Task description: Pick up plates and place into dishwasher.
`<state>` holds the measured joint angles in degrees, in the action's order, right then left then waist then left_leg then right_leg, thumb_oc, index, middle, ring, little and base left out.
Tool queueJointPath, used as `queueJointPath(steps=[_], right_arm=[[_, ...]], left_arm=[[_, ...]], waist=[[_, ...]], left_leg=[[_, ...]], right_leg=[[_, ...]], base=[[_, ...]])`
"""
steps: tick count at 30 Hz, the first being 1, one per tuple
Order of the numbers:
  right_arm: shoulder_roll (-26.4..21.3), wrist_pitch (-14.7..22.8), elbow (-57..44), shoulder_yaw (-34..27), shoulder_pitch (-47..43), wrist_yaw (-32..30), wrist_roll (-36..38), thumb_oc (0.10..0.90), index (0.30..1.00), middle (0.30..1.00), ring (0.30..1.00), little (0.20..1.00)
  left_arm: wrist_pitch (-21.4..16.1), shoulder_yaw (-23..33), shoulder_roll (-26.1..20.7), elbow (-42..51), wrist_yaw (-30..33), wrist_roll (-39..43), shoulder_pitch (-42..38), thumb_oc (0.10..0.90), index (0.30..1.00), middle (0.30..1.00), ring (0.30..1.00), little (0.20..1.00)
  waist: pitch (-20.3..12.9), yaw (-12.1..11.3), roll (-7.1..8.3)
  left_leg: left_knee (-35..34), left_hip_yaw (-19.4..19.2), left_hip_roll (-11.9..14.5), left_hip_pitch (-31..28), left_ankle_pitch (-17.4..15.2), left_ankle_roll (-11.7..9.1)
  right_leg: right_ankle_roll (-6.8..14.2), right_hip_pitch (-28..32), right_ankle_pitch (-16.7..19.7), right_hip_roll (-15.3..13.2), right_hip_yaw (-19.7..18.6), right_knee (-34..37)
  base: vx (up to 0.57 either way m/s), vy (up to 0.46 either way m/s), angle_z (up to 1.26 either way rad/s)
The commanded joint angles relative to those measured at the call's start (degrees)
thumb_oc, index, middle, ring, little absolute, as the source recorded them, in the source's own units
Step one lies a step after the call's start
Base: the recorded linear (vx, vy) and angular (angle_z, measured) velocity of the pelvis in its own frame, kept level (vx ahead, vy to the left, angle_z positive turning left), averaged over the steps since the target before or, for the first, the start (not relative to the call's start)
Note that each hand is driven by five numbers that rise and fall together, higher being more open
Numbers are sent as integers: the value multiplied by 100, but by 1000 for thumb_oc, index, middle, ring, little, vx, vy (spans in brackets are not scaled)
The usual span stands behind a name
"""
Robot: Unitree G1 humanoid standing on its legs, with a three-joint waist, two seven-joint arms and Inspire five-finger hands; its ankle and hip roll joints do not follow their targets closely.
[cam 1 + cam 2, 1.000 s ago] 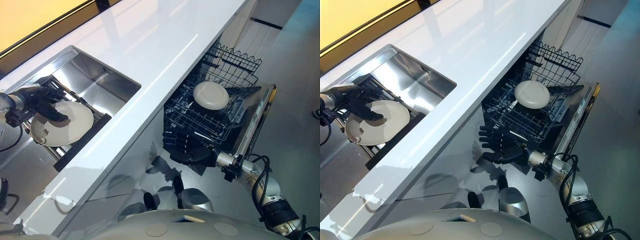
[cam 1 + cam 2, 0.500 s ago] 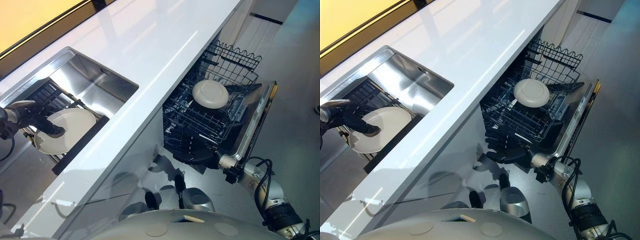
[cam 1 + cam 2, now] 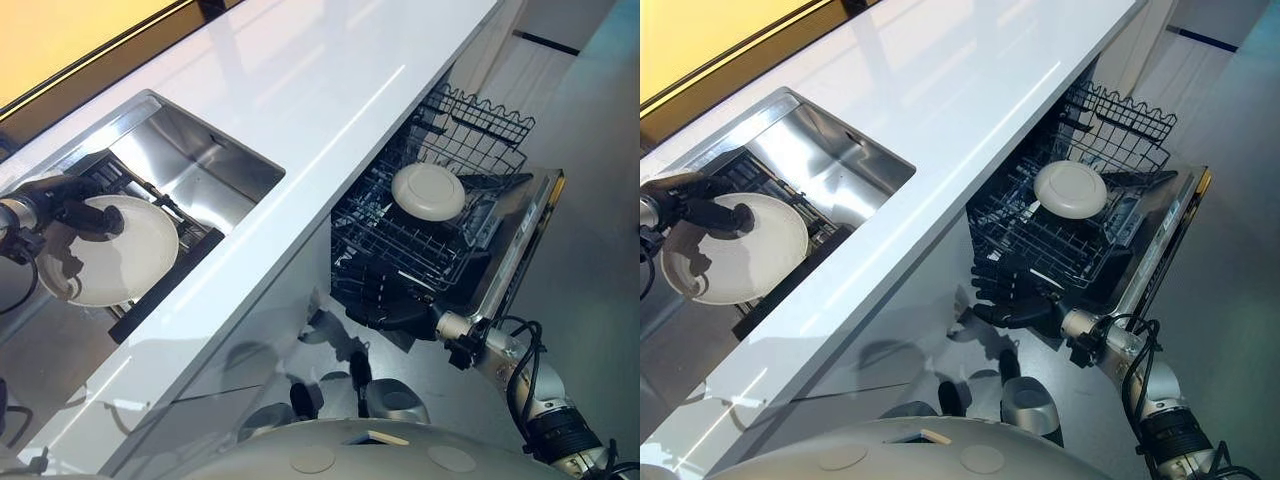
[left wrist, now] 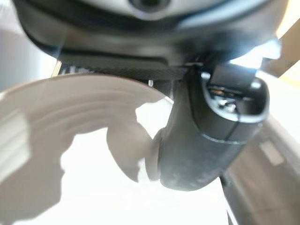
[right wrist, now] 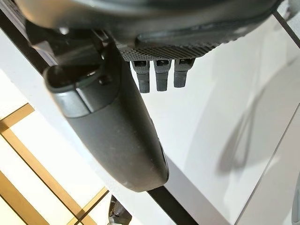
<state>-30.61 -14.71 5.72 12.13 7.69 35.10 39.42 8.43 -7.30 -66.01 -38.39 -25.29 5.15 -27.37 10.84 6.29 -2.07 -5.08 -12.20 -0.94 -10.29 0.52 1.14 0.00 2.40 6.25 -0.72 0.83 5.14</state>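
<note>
Left hand (image 3: 72,208) pinches a white plate (image 3: 110,255) over the sink (image 3: 190,160); right hand (image 3: 1012,300) hangs spread.

Left hand (image 3: 70,200) clamped (right hand (image 3: 1012,300) slack)

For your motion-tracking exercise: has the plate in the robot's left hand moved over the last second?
Yes. The plate, pinched by the left hand, dipped toward the black rack in the sink, then came back up toward the robot's left.

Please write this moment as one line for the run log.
left hand: pinching round white plate over steel sink | right hand: open, beside black wire dishwasher rack
</note>
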Motion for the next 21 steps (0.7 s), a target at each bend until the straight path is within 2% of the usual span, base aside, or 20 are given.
queueJointPath(steps=[1,6,9,10,11,13,15,18,19,20,21], right_arm=[[39,602,-301,60,-225,113,525,800,900,900,900,900],[19,851,-169,92,-299,109,478,800,900,900,900,900],[-75,1075,-328,-48,-376,-15,709,800,900,900,900,900],[-115,1212,-523,-242,-440,-234,1002,800,900,900,900,900],[-126,1269,-565,-289,-456,-305,1093,800,900,900,900,900],[-65,1593,-766,-560,-549,-697,1245,800,900,900,900,900],[102,2007,-1031,-951,-686,-1302,1255,800,900,900,900,900],[383,2801,-1503,-1518,-954,-2395,473,800,900,900,900,900],[416,2918,-1565,-1575,-982,-2528,313,800,900,900,900,900],[464,3195,-1741,-1677,-1043,-2864,-90,800,900,900,900,900],[446,3278,-1831,-1755,-1086,-2976,-147,800,900,900,900,900]], left_arm=[[-658,-127,-964,-228,882,91,-1360,100,300,300,300,200],[-891,-545,-1055,-223,1266,119,-2024,100,300,300,300,200],[-1288,-647,-1145,-102,2019,173,-2285,100,300,300,300,200],[-1520,-543,-1185,71,2414,158,-2278,100,300,300,300,200],[-1604,-498,-1189,115,2531,159,-2252,100,300,300,300,200],[-1654,-239,-1137,506,2918,209,-2043,100,300,300,300,200],[-1867,360,-871,1068,3401,9,-1438,100,300,300,300,200],[-2094,1278,-181,2128,4082,-566,-351,100,300,300,300,200],[-2118,1357,-84,2284,4184,-625,-238,100,300,300,300,200],[-2185,1520,133,2613,4347,-779,7,100,300,300,300,200],[-2148,1576,236,2845,4422,-898,103,100,300,300,300,200]], waist=[[-527,33,-151],[-581,18,-142],[-612,14,-122],[-635,3,-110],[-639,2,-110],[-657,-15,-91],[-673,-45,-82],[-708,-58,-110],[-716,-57,-115],[-727,-57,-126],[-736,-64,-116]], left_leg=[[390,97,-340,336,-430,128],[292,156,-302,275,-401,83],[245,169,-271,221,-400,55],[226,178,-259,206,-400,46],[221,178,-256,201,-400,43],[197,189,-238,190,-401,40],[173,218,-218,172,-410,39],[122,291,-205,135,-434,48],[112,303,-207,128,-433,51],[102,325,-203,113,-436,61],[101,335,-202,106,-442,61]], right_leg=[[663,61,-550,-101,270,-346],[620,143,-577,-64,328,-285],[604,197,-580,-41,346,-246],[591,207,-581,-25,339,-234],[588,210,-582,-21,336,-233],[561,211,-599,0,325,-235],[520,226,-644,20,308,-246],[467,249,-723,45,291,-279],[463,253,-728,48,286,-281],[442,258,-738,56,285,-295],[435,263,-748,61,277,-299]], base=[[5,-59,8],[-1,-56,9],[9,-64,5],[5,-56,4],[4,-42,2],[0,0,0],[0,0,0],[0,0,0],[0,0,0],[0,0,0],[0,0,0]])
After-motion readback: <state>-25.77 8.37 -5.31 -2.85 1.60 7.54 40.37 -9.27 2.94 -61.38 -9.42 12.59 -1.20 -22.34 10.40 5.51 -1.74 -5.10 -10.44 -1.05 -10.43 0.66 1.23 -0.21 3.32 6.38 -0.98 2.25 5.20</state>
